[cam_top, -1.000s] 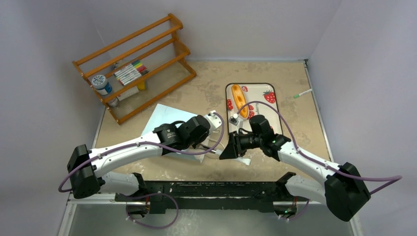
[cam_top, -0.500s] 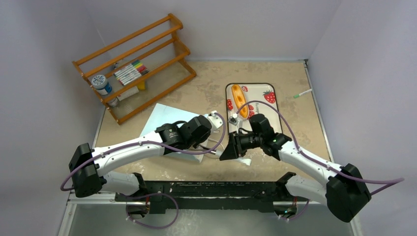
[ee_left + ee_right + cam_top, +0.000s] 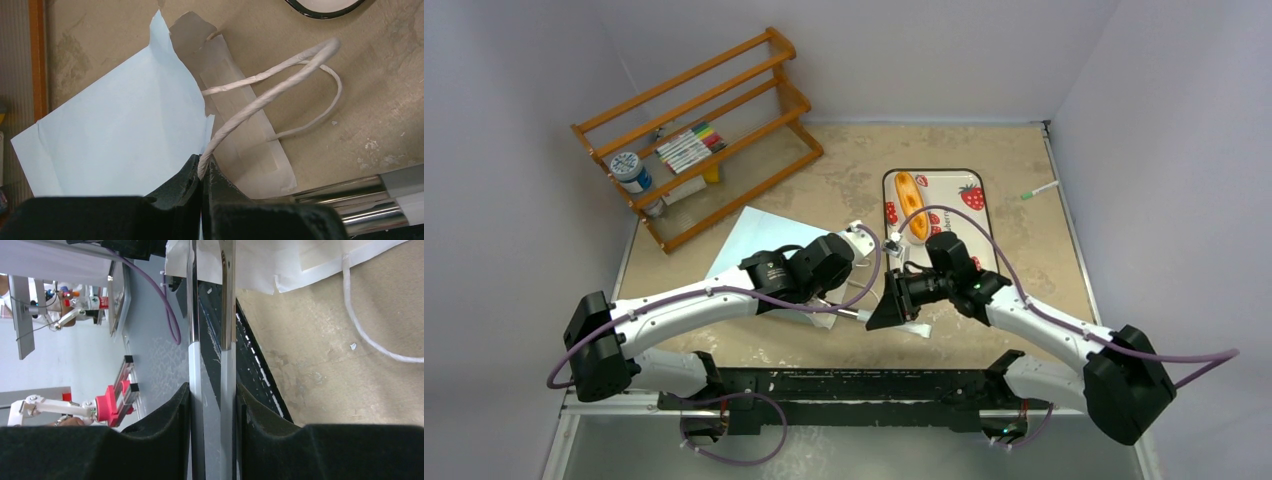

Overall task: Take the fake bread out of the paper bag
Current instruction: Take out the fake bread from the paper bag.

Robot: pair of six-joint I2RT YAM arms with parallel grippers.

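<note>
The light blue paper gift bag (image 3: 752, 235) lies flat on the near-left part of the beige table (image 3: 844, 160), its mouth toward the white strawberry-print tray (image 3: 946, 207). The left gripper (image 3: 202, 172) is clamped on one white string handle (image 3: 270, 90), seemingly to lift the mouth. The right gripper (image 3: 212, 395) grips white-handled metal tongs (image 3: 228, 300), whose tips meet the bag's white lip. One golden-orange long toy loaf (image 3: 911, 203) lies on the tray; the other pieces are hidden, probably inside.

This looks like the reach-in step. Next the tongs need to slide deeper, pinch a piece and carry it out. The loose second handle and sagging paper may snag the tips. The orange wooden rack (image 3: 704, 130) at the far-left corner stands right beside the bag.
</note>
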